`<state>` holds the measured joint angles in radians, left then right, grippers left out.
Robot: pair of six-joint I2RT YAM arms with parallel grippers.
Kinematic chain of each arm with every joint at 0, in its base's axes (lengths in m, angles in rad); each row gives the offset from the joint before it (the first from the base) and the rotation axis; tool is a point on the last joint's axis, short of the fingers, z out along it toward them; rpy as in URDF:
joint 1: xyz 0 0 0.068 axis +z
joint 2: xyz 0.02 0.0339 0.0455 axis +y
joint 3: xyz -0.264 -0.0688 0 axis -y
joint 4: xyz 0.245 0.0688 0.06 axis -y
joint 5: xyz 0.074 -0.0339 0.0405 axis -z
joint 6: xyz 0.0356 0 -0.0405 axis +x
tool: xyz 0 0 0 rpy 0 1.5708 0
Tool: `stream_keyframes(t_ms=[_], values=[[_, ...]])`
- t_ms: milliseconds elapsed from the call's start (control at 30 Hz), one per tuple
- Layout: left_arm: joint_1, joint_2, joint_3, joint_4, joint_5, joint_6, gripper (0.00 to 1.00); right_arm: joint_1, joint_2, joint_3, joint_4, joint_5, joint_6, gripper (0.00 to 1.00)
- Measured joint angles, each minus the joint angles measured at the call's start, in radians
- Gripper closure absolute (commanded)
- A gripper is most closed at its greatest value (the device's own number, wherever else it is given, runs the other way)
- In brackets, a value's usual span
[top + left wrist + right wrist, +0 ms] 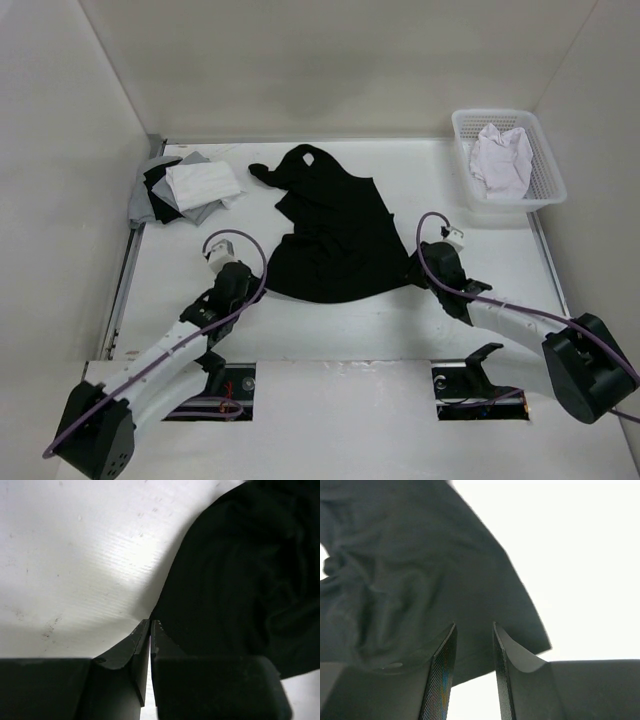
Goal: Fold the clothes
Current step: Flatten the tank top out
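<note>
Nearest from above: left arm base [95, 435] and right arm base [590, 372], both reaching forward to flank the clothes [330, 235], crumpled midway on the desk [330, 330], neck opening toward the far wall. Left hand [250, 283] at the near-left hem, right hand [418, 265] at the near-right hem, probably to lift both corners together for a first fold. Farther off, garment pile [190, 188] and basket [548, 185], well apart.

From the left wrist: left hand [150, 625] pressed closed, tips touching the clothes [240, 570] at their edge; cannot tell about any hem caught between.

From the right wrist: right hand [474, 627] spread open, low over the clothes [410, 565], nothing pinched yet.
</note>
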<state>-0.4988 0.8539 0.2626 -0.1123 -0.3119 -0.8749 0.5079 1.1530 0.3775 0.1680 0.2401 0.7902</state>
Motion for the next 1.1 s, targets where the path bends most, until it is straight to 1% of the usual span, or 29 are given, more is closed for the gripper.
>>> stream_keyframes(t_ms=[133, 233, 467, 633, 700, 800, 967, 1100], values=[[-0.006, -0.164, 0.011, -0.068, -0.039, -0.005, 0.99, 0.005, 0.0, 0.0, -0.067, 0.034, 0.038, 0.61], [-0.008, -0.261, 0.013, -0.119, -0.068, -0.02, 0.99, 0.035, 0.0, 0.0, -0.112, 0.055, 0.066, 0.62], [-0.006, -0.336, 0.013, -0.192, -0.108, -0.047, 1.0, 0.125, -0.006, 0.008, -0.24, 0.088, 0.133, 0.62], [-0.005, -0.407, 0.013, -0.214, -0.17, -0.049, 0.99, 0.192, -0.051, 0.015, -0.339, 0.101, 0.195, 0.63], [-0.002, -0.419, 0.013, -0.208, -0.196, -0.048, 0.99, 0.202, -0.061, 0.015, -0.364, 0.101, 0.214, 0.63], [0.001, -0.396, 0.012, -0.187, -0.209, -0.04, 0.99, 0.215, -0.054, 0.021, -0.386, 0.101, 0.24, 0.63], [0.002, -0.356, -0.017, -0.139, -0.198, -0.034, 0.99, 0.291, -0.048, 0.027, -0.399, 0.099, 0.285, 0.62], [0.015, -0.353, -0.036, -0.129, -0.175, -0.031, 0.99, 0.313, -0.047, 0.027, -0.402, 0.088, 0.31, 0.66]])
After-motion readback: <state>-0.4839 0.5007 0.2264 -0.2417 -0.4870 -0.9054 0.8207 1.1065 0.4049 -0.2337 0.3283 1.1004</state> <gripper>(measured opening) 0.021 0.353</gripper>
